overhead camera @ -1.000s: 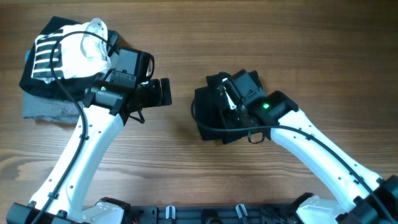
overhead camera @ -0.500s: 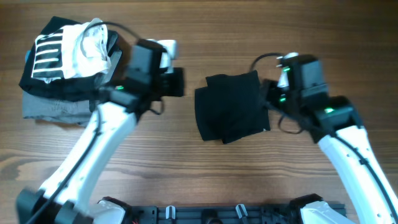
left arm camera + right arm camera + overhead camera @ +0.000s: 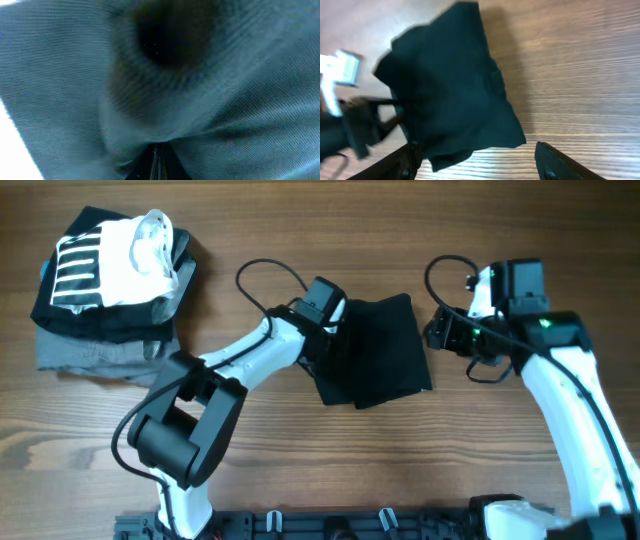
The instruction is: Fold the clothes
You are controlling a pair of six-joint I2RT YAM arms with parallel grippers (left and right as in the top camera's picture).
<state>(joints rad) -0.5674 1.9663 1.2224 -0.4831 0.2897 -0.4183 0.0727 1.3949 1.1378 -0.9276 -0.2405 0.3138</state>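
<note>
Pinched at its left edge by the left gripper [image 3: 328, 338], fingers closed on cloth: the T-shirt [image 3: 380, 350], folded roughly square in the middle of the table [image 3: 300, 470]; just off its right edge, not touching, right gripper [image 3: 436, 336] spread wide, empty; better placed to move it, probably the left.

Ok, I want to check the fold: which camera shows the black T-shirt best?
Overhead: nearly the whole folded T-shirt shows in outline. The right wrist view shows most of it, blurred and slanted; the left wrist view shows only close-up fabric.
</note>
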